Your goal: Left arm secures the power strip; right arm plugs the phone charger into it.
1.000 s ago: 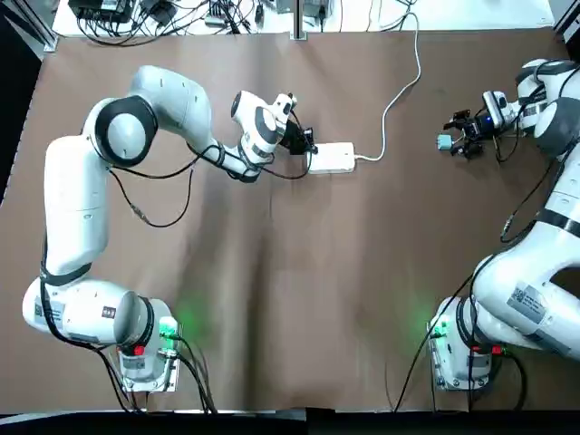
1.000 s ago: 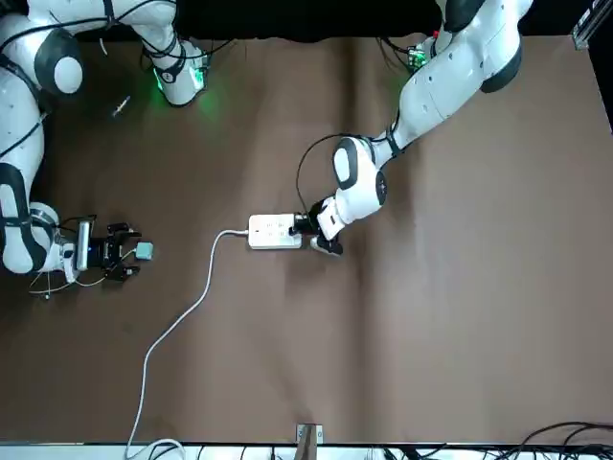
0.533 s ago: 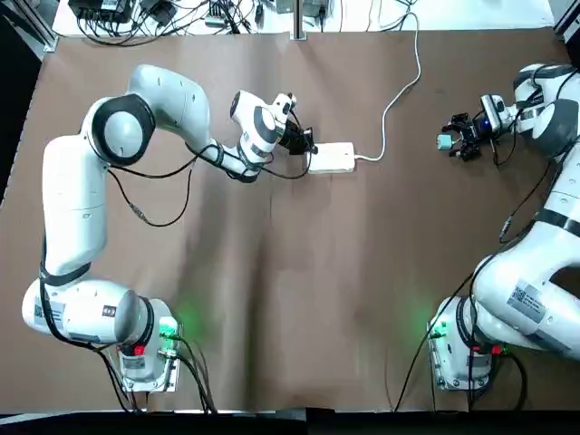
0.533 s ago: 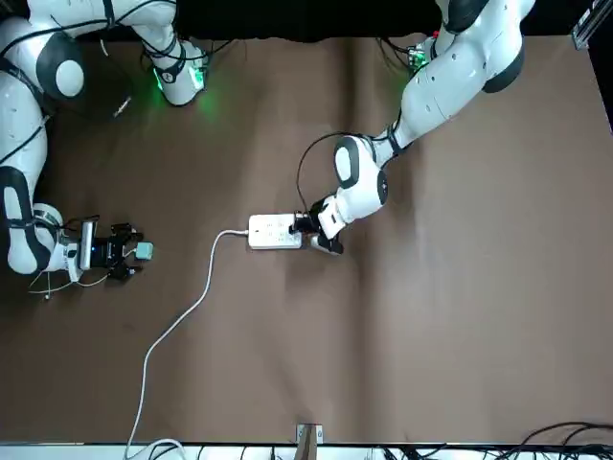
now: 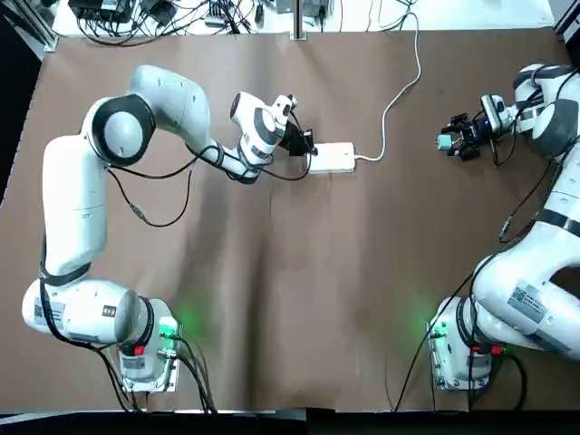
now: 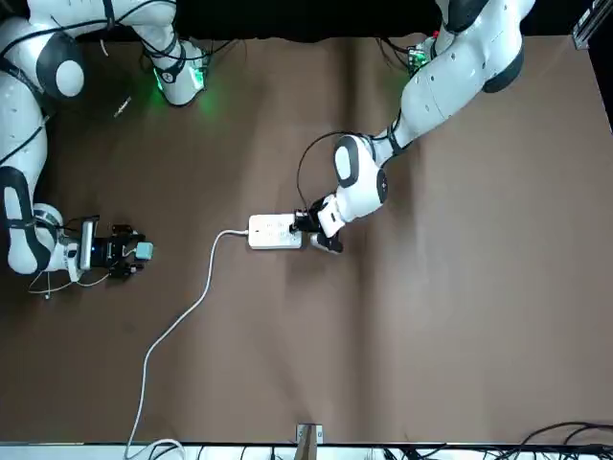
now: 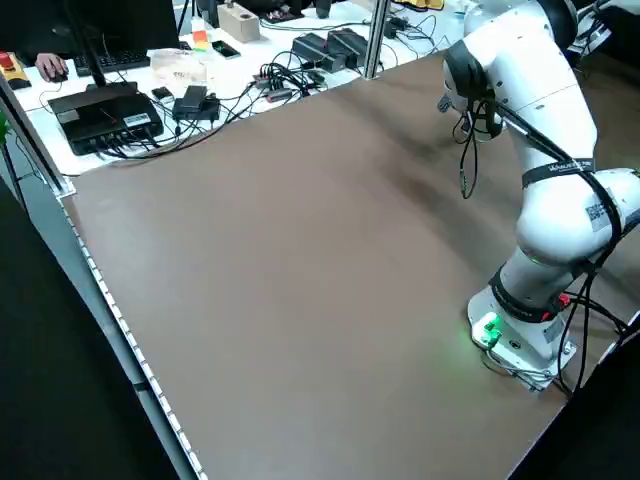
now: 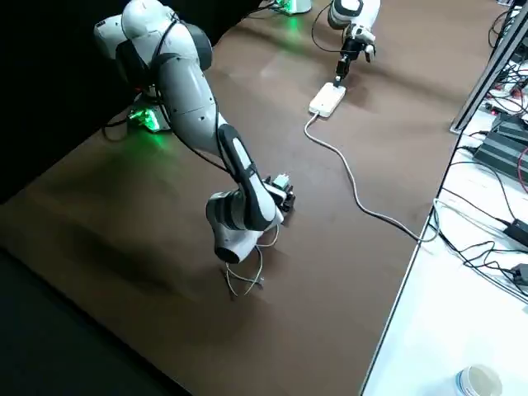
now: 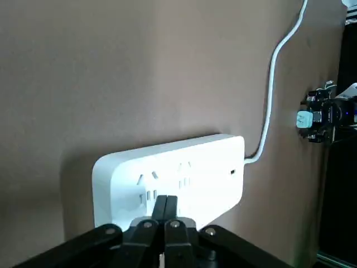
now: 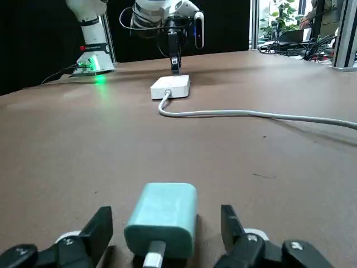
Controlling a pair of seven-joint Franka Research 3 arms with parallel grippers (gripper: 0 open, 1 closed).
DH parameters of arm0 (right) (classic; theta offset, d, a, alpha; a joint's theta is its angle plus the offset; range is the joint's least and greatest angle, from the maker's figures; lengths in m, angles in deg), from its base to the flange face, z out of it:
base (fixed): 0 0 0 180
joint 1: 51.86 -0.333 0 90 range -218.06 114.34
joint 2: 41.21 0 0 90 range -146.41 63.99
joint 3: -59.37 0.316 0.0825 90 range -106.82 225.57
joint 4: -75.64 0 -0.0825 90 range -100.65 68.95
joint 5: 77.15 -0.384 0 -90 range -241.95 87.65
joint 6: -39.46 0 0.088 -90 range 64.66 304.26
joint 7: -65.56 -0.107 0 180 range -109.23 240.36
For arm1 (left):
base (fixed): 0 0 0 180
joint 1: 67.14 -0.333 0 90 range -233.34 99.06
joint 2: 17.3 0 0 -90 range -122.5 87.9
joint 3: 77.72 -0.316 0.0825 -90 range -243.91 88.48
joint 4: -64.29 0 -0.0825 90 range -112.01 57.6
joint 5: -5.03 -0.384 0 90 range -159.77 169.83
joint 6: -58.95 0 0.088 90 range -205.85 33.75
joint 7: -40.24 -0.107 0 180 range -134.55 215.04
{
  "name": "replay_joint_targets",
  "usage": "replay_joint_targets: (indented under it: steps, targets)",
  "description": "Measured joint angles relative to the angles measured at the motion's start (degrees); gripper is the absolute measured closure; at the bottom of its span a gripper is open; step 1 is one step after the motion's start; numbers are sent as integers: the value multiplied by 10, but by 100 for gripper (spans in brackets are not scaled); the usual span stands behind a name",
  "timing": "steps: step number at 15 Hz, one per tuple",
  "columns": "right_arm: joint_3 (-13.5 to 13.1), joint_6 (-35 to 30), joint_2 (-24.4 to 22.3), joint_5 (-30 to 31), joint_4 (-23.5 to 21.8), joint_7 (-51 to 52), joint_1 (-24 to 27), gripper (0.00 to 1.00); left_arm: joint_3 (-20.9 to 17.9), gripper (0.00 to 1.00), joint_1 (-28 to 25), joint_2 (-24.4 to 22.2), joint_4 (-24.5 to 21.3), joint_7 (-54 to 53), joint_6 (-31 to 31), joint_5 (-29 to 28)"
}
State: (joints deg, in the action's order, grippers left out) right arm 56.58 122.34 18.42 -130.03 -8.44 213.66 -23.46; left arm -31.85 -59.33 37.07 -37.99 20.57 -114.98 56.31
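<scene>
- Claw of the left arm: closed, its fingertips together against the 9 o'clock end of the power strip, seen from overhead with 12 pointing away from the robot.
- White rounded-rectangular plastic power strip: lies at 1 o'clock from the middle of the brown counter, with its socket face up.
- Thick white cord: leaves the strip's 3 o'clock end and bends up toward 12.
- Claw of the right arm: open, low over the counter at about 2 o'clock from its middle, well apart from the strip.
- Pale teal plastic cube of a phone charger: sits between the right claw's spread fingers, a gap showing on each side.
- Thin white charger cable: loops beside the right arm's wrist.
- Person's hand: beyond the counter, near black electronics.
</scene>
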Motion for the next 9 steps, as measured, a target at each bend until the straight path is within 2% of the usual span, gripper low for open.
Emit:
replay_joint_targets:
  steps: [9]
  targets:
    - [2, -9, 10, -19, 0, 2, 8, 17, 0, 99, 2, 8, 1, -4, -2, 0]
